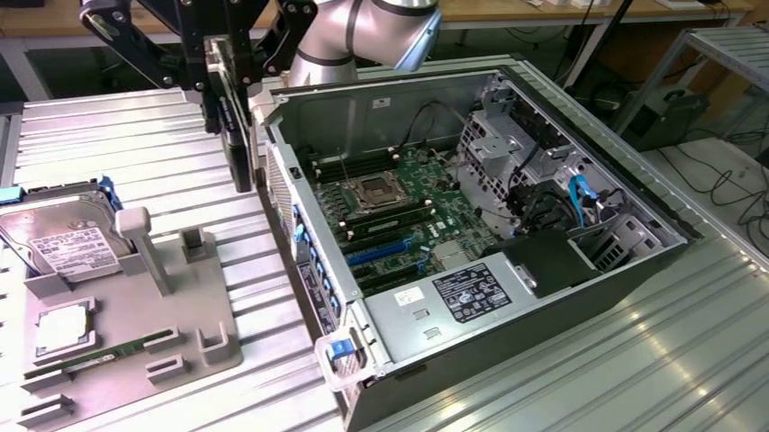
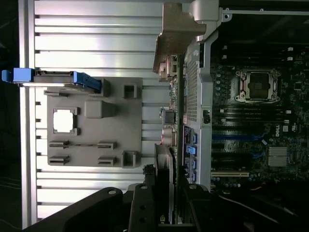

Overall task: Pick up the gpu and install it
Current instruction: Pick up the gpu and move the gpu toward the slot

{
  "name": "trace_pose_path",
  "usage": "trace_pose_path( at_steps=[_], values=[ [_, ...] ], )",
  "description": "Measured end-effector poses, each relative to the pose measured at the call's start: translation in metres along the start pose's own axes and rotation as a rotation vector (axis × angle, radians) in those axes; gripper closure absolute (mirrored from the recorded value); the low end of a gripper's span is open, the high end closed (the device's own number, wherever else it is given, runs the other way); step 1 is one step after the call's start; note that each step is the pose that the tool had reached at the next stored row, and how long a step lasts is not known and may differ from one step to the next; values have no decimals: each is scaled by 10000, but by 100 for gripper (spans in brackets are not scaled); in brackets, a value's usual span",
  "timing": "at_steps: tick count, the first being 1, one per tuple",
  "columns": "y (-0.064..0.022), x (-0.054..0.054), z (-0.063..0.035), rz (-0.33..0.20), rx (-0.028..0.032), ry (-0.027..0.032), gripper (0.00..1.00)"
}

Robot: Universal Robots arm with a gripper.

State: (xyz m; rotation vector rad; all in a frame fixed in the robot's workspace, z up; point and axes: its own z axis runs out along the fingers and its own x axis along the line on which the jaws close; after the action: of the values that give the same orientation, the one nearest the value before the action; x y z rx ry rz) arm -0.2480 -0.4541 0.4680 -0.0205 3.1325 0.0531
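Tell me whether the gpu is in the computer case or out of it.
Out. The gpu hangs edge-on from the gripper, beside the case's outer wall, above the table.

The gripper (image 2: 176, 191) clamps the gpu (image 2: 180, 104), seen edge-on, just beside the open case's (image 2: 206, 92) wall. Inside lies the motherboard (image 2: 251, 140) with its socket (image 2: 258, 84). A grey fixture (image 2: 113, 128) on the ribbed table (image 2: 96, 38) holds a blue-handled drive (image 2: 53, 76).

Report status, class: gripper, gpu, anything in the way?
Gripper shut on gpu. It hangs upright, off the table, beside the case, outside its wall. That wall stands between gpu and motherboard.
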Motion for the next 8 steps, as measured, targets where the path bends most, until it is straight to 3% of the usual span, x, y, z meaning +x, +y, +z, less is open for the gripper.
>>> trace_pose_path(
  at_steps=[8],
  values=[
    [-1,-81,1,0,0,0,73]
  ],
)
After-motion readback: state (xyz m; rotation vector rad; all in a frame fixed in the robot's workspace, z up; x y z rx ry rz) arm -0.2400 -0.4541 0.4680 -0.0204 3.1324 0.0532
